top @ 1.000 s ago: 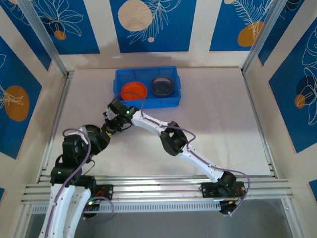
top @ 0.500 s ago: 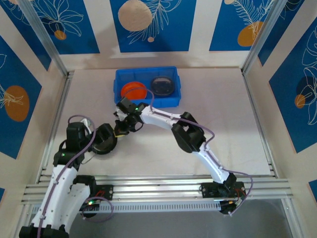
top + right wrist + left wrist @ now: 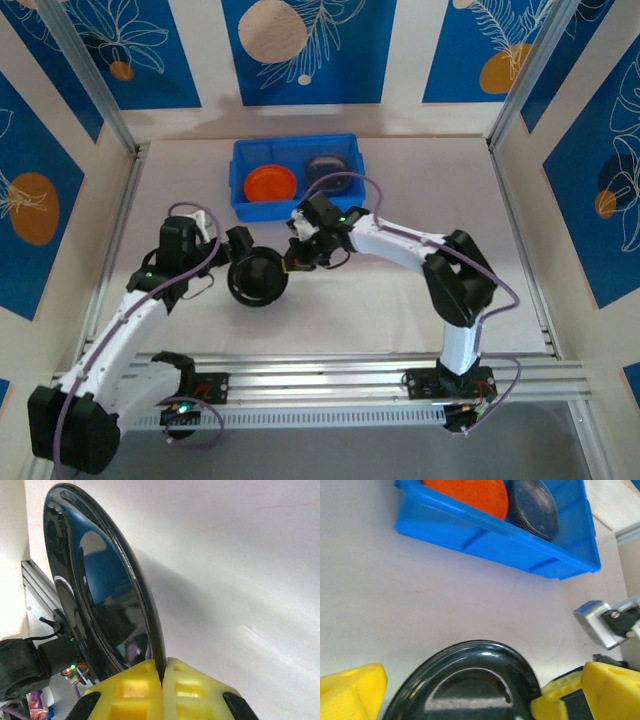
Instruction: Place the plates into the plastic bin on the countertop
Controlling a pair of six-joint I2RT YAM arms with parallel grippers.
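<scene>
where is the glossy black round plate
Top view: the black plate is left of centre, nearer than the blue plastic bin, rim pinched by the right gripper.

Pinches the thin edge of a shiny black plate [image 3: 95,590] between the two yellow fingers [image 3: 132,690] of the right gripper [image 3: 162,672], squeezed tight at the bottom. Holds the plate up on its side, leaning left, with the pale countertop [image 3: 240,555] behind. Sits close to a metal rail [image 3: 37,595] and a black part [image 3: 25,672] with tiny green and red lights, down in the left corner.
</scene>
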